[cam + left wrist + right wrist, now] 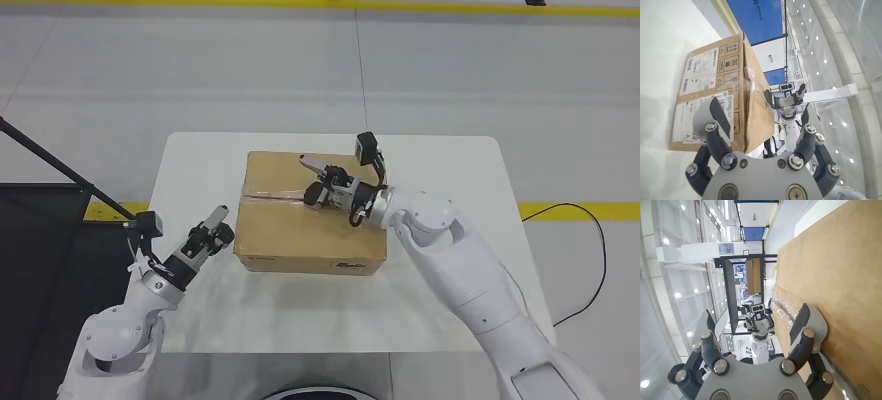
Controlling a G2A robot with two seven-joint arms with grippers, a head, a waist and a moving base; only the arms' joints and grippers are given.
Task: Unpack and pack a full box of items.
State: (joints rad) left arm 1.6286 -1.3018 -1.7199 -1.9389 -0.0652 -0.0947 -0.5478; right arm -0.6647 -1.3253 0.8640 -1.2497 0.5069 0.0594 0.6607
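- You have the box (300, 225) near the middle of the white surface (450, 180); it is closed, and its top flaps meet along a seam sealed with clear tape (780, 308)
- It is plain brown cardboard; the side turned towards your left claw (213, 230) carries white shipping labels (698, 72) and a column of black printed handling symbols; the tape is wrinkled where it folds over that side's top edge
- Your left claw hangs just beside that labelled side, apart from the box; its fingers are spread wide with nothing between them
- Your right claw (314, 178) is over the box top by the seam, fingers apart and gripping nothing; one finger (806, 321) lies close against the cardboard just beside the tape, though you cannot tell whether it touches; the other stands off in the air
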